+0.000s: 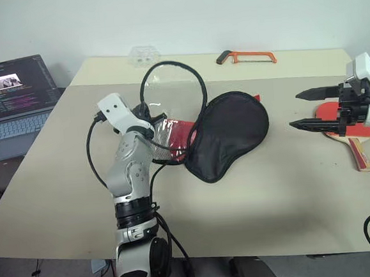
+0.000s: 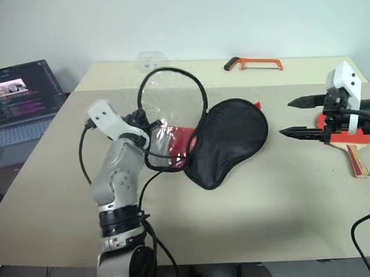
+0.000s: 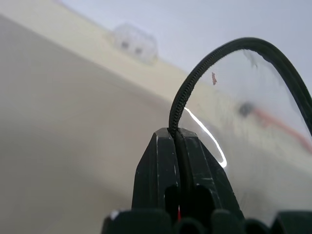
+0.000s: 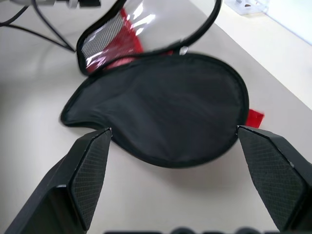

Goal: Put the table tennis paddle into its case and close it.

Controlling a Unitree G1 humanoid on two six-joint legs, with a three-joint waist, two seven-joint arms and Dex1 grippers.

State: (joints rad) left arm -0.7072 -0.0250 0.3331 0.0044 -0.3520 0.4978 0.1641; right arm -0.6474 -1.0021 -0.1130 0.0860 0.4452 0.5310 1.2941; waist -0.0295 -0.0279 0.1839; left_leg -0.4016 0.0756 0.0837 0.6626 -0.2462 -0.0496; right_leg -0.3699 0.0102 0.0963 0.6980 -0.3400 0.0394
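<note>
The case (image 1: 231, 133) lies open in the middle of the table, its black half flat with the inside up. Its other half, a clear flap with a black piped rim (image 1: 169, 63) and a red panel (image 1: 175, 134) at its base, stands raised. My left gripper (image 3: 174, 134) is shut on that rim (image 3: 204, 63) and holds the flap up. The table tennis paddle (image 1: 360, 150) lies at the right of the table, red face up, handle toward the front edge. My right gripper (image 1: 295, 110) hangs open just left of and above the paddle, pointing at the case (image 4: 161, 112).
An orange hacksaw (image 1: 246, 57) and a small clear plastic box (image 1: 144, 55) lie near the table's far edge. An open laptop (image 1: 15, 94) stands on a lower surface off the table's left side. Bare tabletop (image 1: 273, 202) stretches in front of the case.
</note>
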